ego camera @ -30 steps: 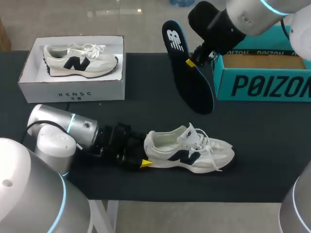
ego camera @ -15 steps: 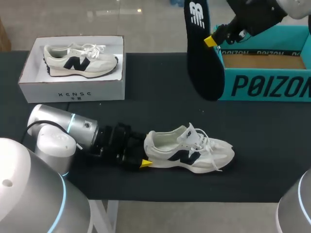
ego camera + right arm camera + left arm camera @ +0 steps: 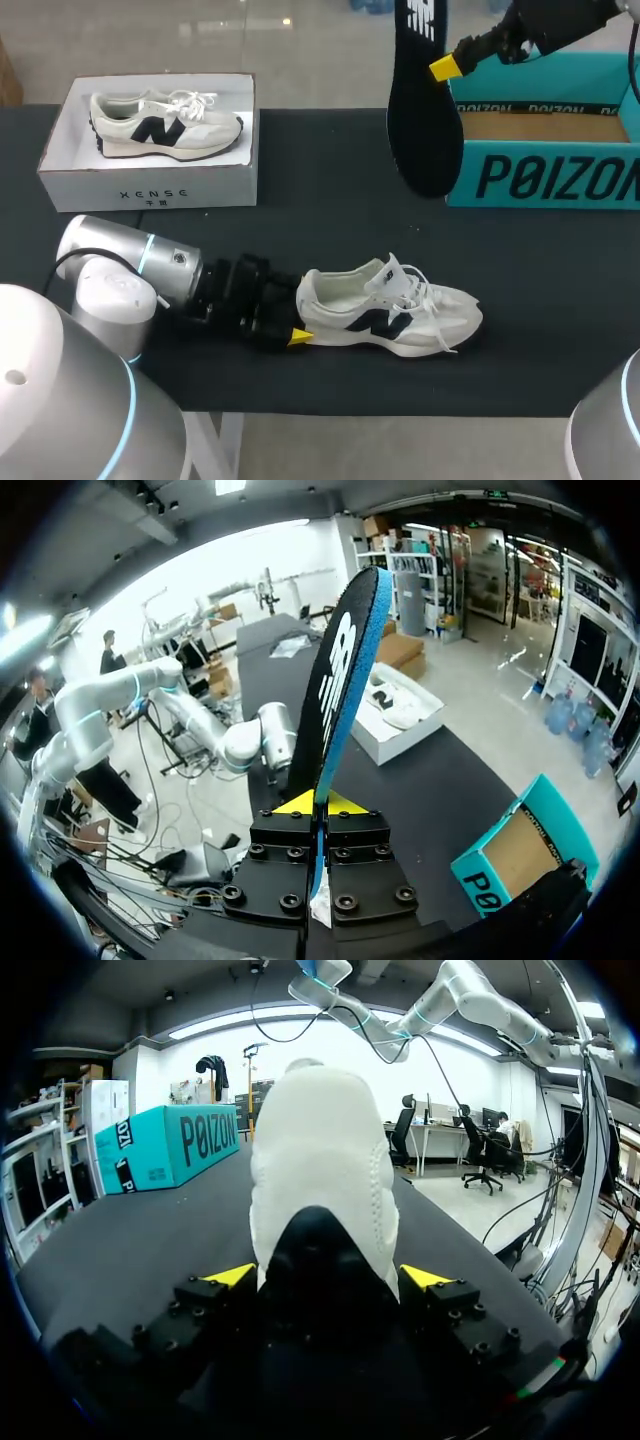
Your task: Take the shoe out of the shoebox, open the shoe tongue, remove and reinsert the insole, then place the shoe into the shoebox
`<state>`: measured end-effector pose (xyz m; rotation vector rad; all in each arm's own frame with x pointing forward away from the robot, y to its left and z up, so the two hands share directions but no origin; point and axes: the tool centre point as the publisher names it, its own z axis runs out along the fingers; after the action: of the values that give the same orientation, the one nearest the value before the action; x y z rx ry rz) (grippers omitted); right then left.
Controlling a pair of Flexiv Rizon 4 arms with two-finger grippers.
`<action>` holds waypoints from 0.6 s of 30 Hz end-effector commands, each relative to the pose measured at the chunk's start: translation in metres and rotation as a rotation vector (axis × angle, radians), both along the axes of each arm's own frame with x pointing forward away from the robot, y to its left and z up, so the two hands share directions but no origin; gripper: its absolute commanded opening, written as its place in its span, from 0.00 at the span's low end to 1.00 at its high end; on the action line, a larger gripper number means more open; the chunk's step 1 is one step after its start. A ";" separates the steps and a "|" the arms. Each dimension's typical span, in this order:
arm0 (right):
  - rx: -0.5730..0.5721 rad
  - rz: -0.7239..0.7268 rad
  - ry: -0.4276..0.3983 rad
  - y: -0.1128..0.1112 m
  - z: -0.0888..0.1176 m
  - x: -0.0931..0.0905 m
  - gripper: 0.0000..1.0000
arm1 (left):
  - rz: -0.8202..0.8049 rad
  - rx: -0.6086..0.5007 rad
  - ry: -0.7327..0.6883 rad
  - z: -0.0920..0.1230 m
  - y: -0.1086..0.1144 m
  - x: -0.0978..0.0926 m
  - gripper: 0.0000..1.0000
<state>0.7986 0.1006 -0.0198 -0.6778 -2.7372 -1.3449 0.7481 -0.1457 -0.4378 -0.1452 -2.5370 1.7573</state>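
The shoe (image 3: 390, 310) is out of the teal shoebox (image 3: 540, 170), its heel clamped in the left hand (image 3: 325, 1278). The right hand (image 3: 447, 68) grips the removed insole (image 3: 420, 110) between its fingers, raised clear of the surface (image 3: 300, 230). Judged outstanding: reinserting the insole and reboxing the shoe.

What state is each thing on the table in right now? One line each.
insole: in the air, pinched by fingers of right gripper
shoe: upright on table, heel pinched by fingers of left gripper
white shoebox: open, second shoe inside
teal box: open
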 end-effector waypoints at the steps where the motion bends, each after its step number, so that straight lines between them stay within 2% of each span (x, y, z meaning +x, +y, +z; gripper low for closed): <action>1: 0.006 0.021 0.018 0.008 0.004 0.000 0.00 | -0.001 0.003 0.000 -0.004 -0.002 0.000 0.00; 10: 0.019 0.039 0.057 0.024 0.010 -0.007 0.00 | -0.001 0.003 0.000 -0.004 -0.002 0.000 0.00; 18: 0.012 0.035 0.057 0.025 0.010 -0.007 0.00 | -0.001 0.003 0.000 -0.004 -0.002 0.000 0.00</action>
<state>0.7888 0.1231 -0.0100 -0.6541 -2.6820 -1.3200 0.7481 -0.1457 -0.4378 -0.1453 -2.5369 1.7573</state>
